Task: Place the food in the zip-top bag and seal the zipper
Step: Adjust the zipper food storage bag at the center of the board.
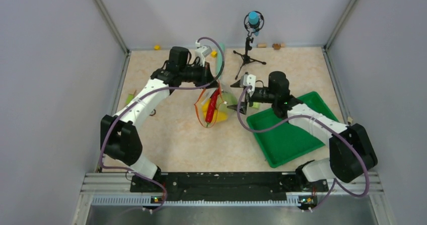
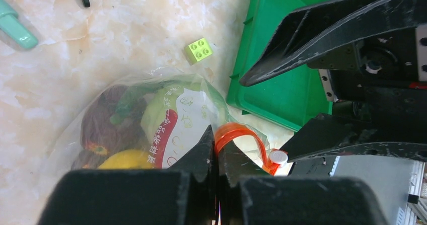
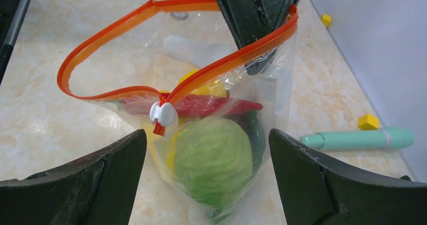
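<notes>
The clear zip-top bag (image 3: 221,134) hangs mid-table (image 1: 214,109) with food inside: a green leafy ball (image 3: 214,159), a red chili (image 3: 201,105), yellow pieces (image 2: 126,159) and a dark red piece (image 2: 103,127). Its orange-red zipper (image 3: 116,26) gapes open in a loop, with the white slider (image 3: 162,114) on the right side. My left gripper (image 2: 217,144) is shut on the zipper strip at the far end and holds the bag up. My right gripper (image 3: 207,139) is open, facing the bag, its fingers on either side of the green ball without touching.
A green tray (image 1: 289,129) lies to the right of the bag. A long teal stick (image 3: 360,138) and small yellow blocks (image 3: 369,121) lie behind the bag. A lime block (image 2: 199,50) sits by the tray. A microphone stand (image 1: 247,49) is at the back.
</notes>
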`<state>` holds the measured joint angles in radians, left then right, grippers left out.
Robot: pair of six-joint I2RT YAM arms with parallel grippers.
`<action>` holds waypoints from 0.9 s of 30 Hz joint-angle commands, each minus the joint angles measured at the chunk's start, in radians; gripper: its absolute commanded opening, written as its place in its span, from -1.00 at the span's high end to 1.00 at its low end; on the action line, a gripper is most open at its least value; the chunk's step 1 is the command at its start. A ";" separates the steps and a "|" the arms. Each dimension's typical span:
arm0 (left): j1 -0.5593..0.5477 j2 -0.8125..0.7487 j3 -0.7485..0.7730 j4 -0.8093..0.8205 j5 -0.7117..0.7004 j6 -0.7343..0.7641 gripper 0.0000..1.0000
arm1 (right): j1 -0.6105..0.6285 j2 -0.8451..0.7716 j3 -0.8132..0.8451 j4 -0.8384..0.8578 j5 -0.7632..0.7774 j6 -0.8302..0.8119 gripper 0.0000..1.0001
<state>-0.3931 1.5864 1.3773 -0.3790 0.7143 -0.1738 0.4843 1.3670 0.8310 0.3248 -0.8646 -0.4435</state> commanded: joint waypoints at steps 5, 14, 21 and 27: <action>0.014 -0.019 0.038 0.019 0.035 -0.030 1.00 | 0.054 0.038 -0.015 -0.023 -0.032 -0.091 -0.78; 0.014 -0.068 -0.005 0.028 0.041 -0.049 1.00 | 0.119 0.102 -0.024 0.108 0.187 -0.034 -0.49; 0.016 -0.128 -0.061 0.036 0.012 -0.006 1.00 | 0.119 0.081 -0.022 0.125 0.241 -0.008 0.42; 0.026 -0.160 -0.080 0.011 -0.002 0.016 1.00 | 0.120 0.040 -0.043 0.166 0.232 0.027 0.75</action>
<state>-0.3771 1.4899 1.3006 -0.3985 0.7021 -0.1867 0.5957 1.4590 0.7975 0.4221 -0.6312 -0.4473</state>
